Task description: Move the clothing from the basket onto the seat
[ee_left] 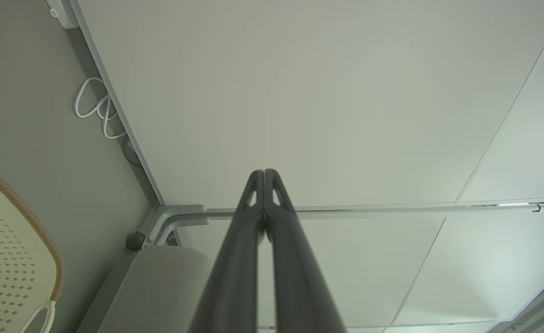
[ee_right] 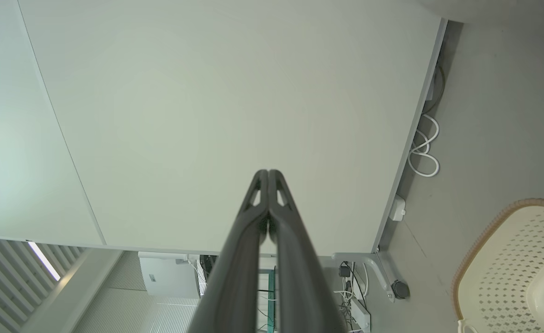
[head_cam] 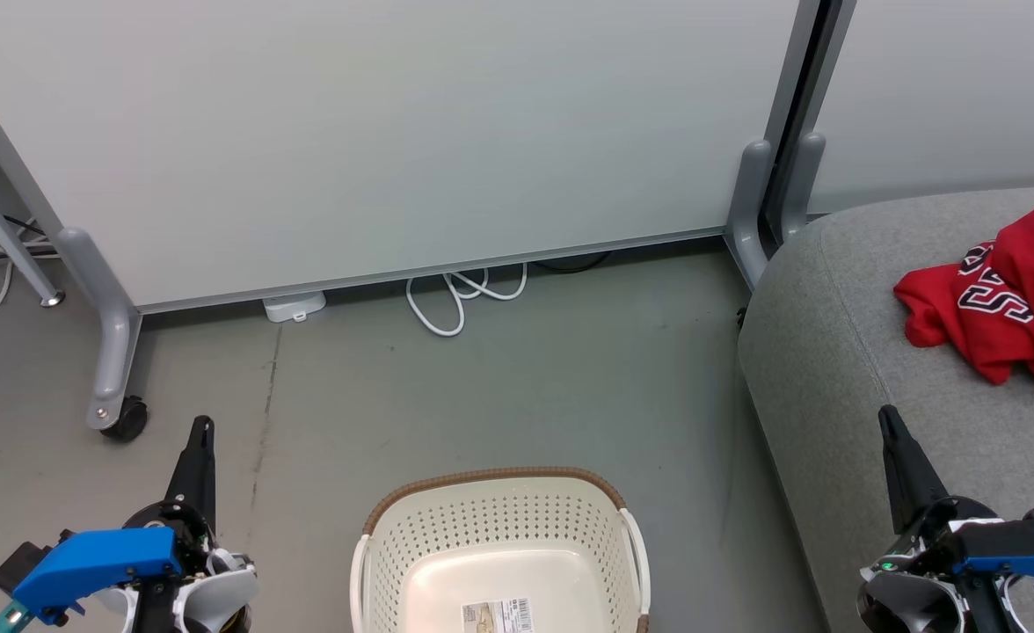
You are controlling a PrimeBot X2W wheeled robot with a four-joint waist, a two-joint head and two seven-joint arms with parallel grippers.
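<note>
Head view — clothing on the seat (basket on floor)

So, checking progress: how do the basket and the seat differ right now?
The cream-white perforated plastic basket holds no visible clothing; the grey fabric sofa seat carries the red lettered clothing. The basket is holed, the seat plain and far bigger. Both have rounded corners.

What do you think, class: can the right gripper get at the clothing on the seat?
Probably yes. The clothing lies uncovered on the seat, ahead of the right gripper, with nothing between them; the gripper is shut, though.
</note>
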